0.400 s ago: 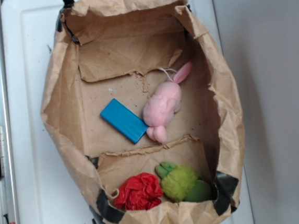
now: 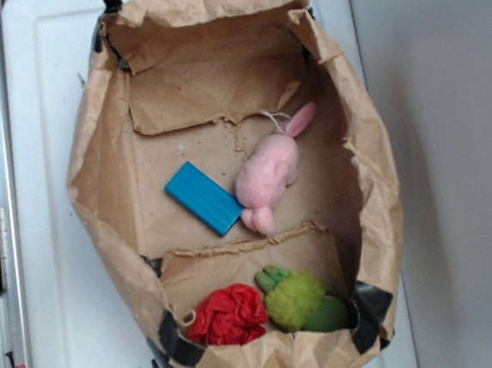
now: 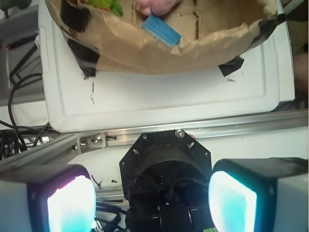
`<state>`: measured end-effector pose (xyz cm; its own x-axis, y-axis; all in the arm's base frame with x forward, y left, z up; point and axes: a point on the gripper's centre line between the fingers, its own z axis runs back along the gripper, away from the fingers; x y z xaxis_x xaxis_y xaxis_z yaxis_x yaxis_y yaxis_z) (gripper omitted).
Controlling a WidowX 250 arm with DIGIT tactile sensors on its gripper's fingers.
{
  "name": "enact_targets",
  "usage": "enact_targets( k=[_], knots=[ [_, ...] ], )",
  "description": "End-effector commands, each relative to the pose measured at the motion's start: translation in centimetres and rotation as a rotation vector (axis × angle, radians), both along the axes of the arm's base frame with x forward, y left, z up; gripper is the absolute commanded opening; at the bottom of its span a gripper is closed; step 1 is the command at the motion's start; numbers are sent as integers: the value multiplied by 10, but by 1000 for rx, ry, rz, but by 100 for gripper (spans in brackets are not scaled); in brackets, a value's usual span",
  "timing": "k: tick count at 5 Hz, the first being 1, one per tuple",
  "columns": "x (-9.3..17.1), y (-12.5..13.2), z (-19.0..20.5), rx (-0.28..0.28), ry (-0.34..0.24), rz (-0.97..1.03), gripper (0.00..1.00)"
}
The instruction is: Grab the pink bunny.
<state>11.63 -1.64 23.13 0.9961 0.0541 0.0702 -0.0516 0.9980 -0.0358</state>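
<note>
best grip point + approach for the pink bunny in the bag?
Take the pink bunny across its plump mid-body, coming straight down from above. It lies flat on the paper bag's floor, tilted diagonally with ears up-right; the bag walls block side approaches. Close across its narrow width, watching the blue block at its lower left. The hand is open, outside the bag.

Overhead view and low wrist view

Exterior: straight down, close over the paper bag (image 2: 98,162) on the white board (image 2: 50,210). Wrist: from beyond the board's edge, looking back across it (bag at frame top), sharing blue block (image 3: 161,30) and bag.
</note>
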Motion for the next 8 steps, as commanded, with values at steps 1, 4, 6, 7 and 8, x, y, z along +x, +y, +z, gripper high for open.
enact_targets(
  k=[1,4,6,7,8],
  knots=[
    [100,12,-13,-23,-31,249,100],
    [193,52,-73,-167,-223,540,100],
    [200,67,-101,-65,-220,550,100],
    [201,73,-119,-22,-201,558,100],
    [189,61,-130,-21,-206,538,100]
  ],
)
